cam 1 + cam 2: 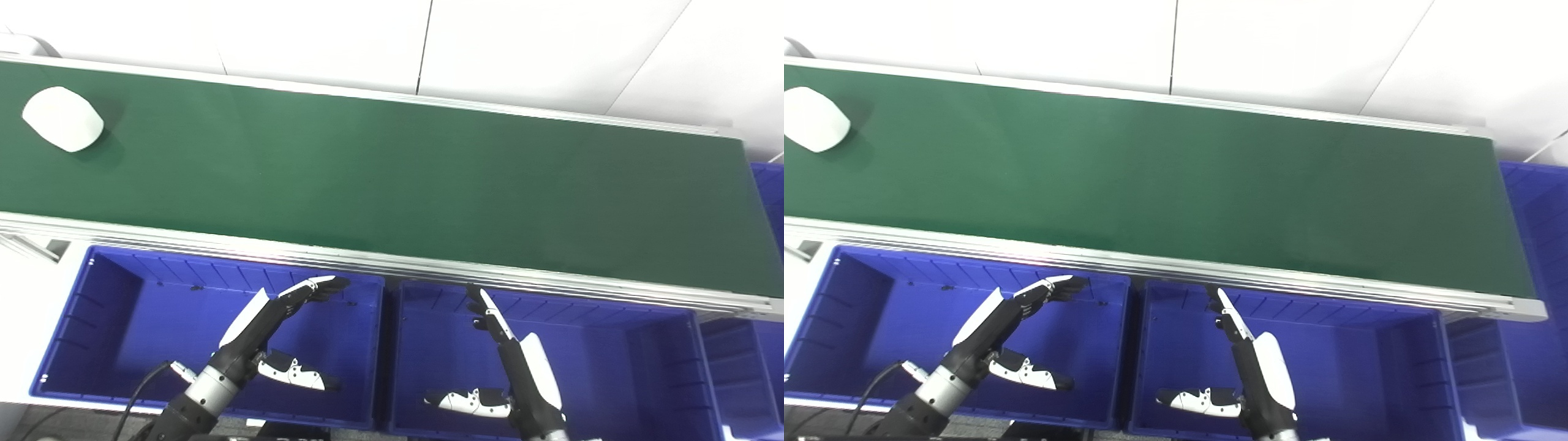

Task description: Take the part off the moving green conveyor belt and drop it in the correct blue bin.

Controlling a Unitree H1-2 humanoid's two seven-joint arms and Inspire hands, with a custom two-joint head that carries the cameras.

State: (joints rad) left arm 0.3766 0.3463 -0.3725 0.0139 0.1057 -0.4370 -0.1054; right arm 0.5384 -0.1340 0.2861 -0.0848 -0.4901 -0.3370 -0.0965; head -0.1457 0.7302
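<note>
Left robot hand [269,334] hovers over the left blue bin [92,343], fingers spread apart and holding nothing; right robot hand [508,361] is likewise spread and unloaded over the middle blue bin [618,367]. Beyond them runs the green conveyor belt [392,184]. The part [62,118], a smooth white rounded shell, lies at the belt's far left end. The left eye view shows it whole; the right eye view crops its edge.

Black-and-white left hand [269,334], right hand [511,361], silver wrist cuff [211,384], black cable [138,392].
</note>
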